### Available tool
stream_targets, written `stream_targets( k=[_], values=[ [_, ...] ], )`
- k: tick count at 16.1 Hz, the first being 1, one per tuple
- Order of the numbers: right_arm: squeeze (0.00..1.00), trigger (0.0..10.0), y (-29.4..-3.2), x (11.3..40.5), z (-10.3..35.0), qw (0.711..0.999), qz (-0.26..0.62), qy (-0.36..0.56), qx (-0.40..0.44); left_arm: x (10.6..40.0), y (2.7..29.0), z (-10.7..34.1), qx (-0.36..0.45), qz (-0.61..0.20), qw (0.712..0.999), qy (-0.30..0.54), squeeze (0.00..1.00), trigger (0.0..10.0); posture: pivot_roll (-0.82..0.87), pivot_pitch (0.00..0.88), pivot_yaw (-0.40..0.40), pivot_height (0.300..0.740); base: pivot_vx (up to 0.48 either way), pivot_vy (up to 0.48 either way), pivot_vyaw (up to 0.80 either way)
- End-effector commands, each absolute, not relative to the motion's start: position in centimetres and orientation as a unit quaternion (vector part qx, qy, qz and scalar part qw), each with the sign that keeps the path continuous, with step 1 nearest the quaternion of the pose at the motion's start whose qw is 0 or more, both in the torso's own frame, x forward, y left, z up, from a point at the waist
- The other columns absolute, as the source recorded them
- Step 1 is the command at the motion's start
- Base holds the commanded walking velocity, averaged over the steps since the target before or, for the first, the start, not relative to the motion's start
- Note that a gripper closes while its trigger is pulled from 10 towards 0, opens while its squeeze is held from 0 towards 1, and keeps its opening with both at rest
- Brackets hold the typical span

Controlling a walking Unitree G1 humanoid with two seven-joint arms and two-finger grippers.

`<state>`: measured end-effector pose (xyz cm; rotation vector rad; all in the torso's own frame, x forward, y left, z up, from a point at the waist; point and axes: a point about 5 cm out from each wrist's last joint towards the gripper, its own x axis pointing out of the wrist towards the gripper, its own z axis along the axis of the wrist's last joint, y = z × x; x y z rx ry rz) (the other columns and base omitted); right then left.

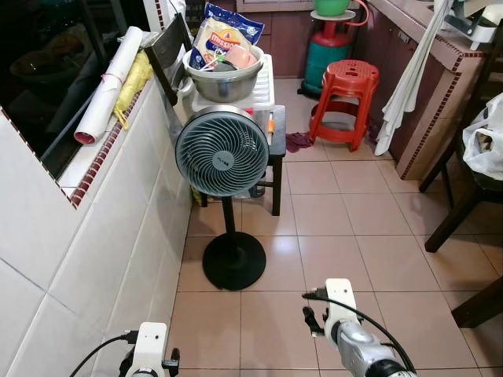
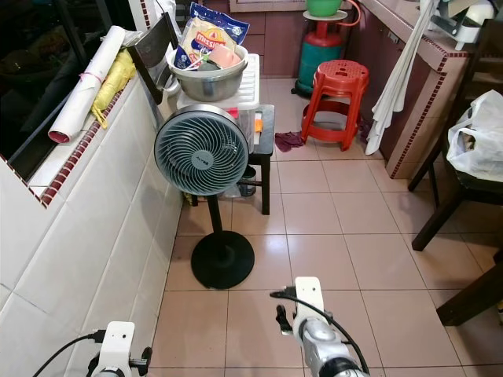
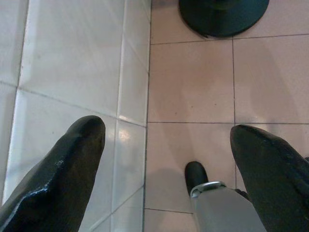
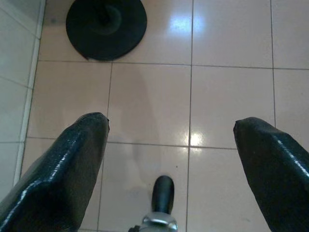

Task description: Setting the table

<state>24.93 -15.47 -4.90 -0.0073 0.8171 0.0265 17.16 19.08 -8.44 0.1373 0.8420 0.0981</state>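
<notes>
The steel bowl (image 1: 223,75) of tableware sits upper centre of the frame on a small counter (image 1: 277,133) behind the fan (image 1: 222,151). Expect it heavy, rigid, slippery — grip the rim. Left gripper (image 3: 164,159) and right gripper (image 4: 169,159) hang low — fingers apart, empty.

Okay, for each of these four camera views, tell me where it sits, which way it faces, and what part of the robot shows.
Left eye view: on the head, facing forward and down at the standing fan; both silver arms at the bottom edge.
Right eye view: its stereo twin, same scene, red stool beyond.
Left wrist view: looks along the open left gripper at floor and white tiled wall.
Right wrist view: looks along the open right gripper at floor.
Shared: both wrist views catch the fan's black base.
</notes>
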Motion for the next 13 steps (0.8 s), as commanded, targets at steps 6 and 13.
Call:
stream_targets(
  k=[6, 13],
  values=[
    [0.00, 10.0, -16.1, 24.8, -4.9, 0.918, 0.001, 0.397, -0.007, 21.6, 19.2, -6.1, 0.061, 0.037, 0.933, 0.353, 0.00, 10.0, -0.02, 0.008, 0.068, 0.740, 0.000, 0.000, 0.00],
    [0.00, 10.0, -16.6, 24.6, -5.0, 0.917, -0.005, 0.399, -0.016, 26.9, 18.5, -2.7, 0.049, 0.029, 0.953, 0.298, 0.00, 10.0, -0.04, 0.010, 0.079, 0.740, 0.000, 0.000, 0.00]
  ],
)
